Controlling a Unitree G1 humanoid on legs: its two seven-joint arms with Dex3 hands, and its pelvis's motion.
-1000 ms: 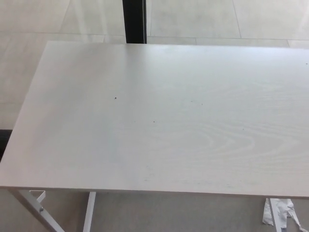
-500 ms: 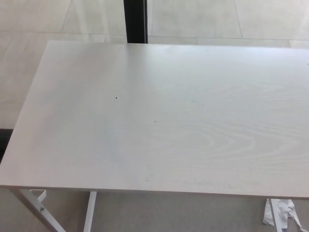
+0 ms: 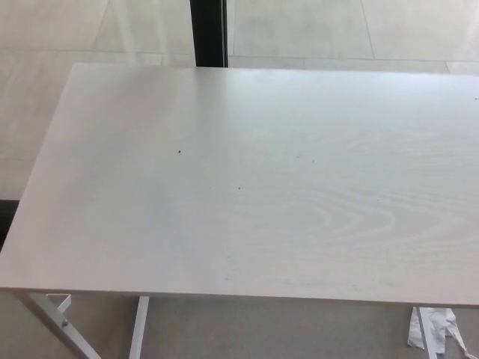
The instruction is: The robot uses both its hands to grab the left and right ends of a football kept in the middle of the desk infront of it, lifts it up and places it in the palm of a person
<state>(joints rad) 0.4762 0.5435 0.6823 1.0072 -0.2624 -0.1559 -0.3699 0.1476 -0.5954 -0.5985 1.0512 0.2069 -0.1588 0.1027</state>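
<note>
A pale wood-grain desk (image 3: pixel 254 187) fills most of the head view. No football shows anywhere on it or around it. Neither of my hands nor any part of my arms is in the picture. No person's hand or palm appears either. A few tiny dark specks dot the desk top.
A black vertical post (image 3: pixel 209 33) stands behind the desk's far edge on a tiled floor. White metal desk legs (image 3: pixel 56 321) show under the near left corner. A crumpled white scrap (image 3: pixel 434 329) lies on the floor at the lower right.
</note>
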